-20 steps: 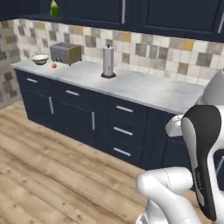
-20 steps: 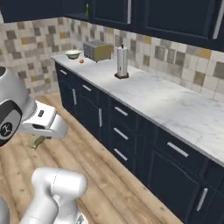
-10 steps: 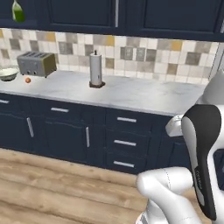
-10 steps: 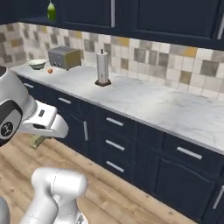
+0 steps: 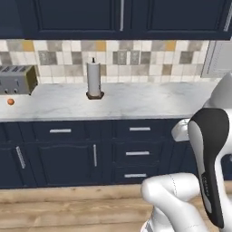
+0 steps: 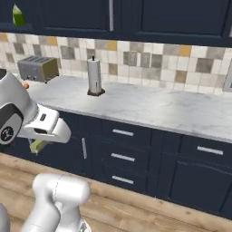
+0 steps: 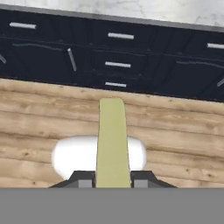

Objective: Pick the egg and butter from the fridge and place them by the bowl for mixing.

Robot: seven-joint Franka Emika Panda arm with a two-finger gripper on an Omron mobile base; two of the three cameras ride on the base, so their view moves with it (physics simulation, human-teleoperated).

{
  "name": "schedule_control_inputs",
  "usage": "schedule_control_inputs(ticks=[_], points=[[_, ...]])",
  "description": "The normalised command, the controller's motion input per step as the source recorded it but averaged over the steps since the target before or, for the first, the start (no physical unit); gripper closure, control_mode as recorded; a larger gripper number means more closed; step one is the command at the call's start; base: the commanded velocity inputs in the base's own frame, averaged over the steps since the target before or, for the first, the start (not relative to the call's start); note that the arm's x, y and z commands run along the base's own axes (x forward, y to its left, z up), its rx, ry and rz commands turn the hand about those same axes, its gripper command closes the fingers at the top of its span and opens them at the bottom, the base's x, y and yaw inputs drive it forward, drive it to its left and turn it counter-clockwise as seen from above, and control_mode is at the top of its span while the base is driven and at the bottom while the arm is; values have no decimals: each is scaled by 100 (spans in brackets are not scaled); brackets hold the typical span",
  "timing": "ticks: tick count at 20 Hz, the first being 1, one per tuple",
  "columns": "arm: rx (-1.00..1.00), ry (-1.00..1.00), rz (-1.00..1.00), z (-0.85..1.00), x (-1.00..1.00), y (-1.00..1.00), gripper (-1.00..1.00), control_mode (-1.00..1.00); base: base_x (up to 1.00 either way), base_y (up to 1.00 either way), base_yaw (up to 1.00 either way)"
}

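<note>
My gripper (image 7: 113, 179) is shut on the butter (image 7: 112, 138), a pale yellowish-olive stick that juts forward between the finger tips over the wooden floor. In the right base view the butter (image 6: 38, 146) hangs under the white hand, low in front of the navy cabinets. The egg (image 5: 10, 102), small and orange-brown, lies on the marble counter beside the toaster, and also appears as the egg (image 6: 26, 85) in the right base view. The bowl is out of view. A pale grey panel (image 5: 221, 58) at the counter's right end may be the fridge.
A silver toaster (image 6: 38, 68) and a paper towel holder (image 5: 94, 80) stand on the marble counter (image 5: 136, 102). Navy drawers and doors (image 7: 114, 52) run below it, dark upper cabinets above. A green object (image 6: 18, 17) sits high at the left.
The whole picture has shifted with the base: toaster and egg slid toward the left edge, the bowl left the views, the counter now faces me squarely. The grip on the butter is unchanged.
</note>
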Motion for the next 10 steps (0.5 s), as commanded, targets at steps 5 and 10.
schedule_control_inputs(ticks=[5, 10], points=[[0, 0, 0, 0, 0, 0, 100, 100, 60, 100, -39], [0, 0, 0, 0, 0, 0, 100, 100, 59, 100, -15]])
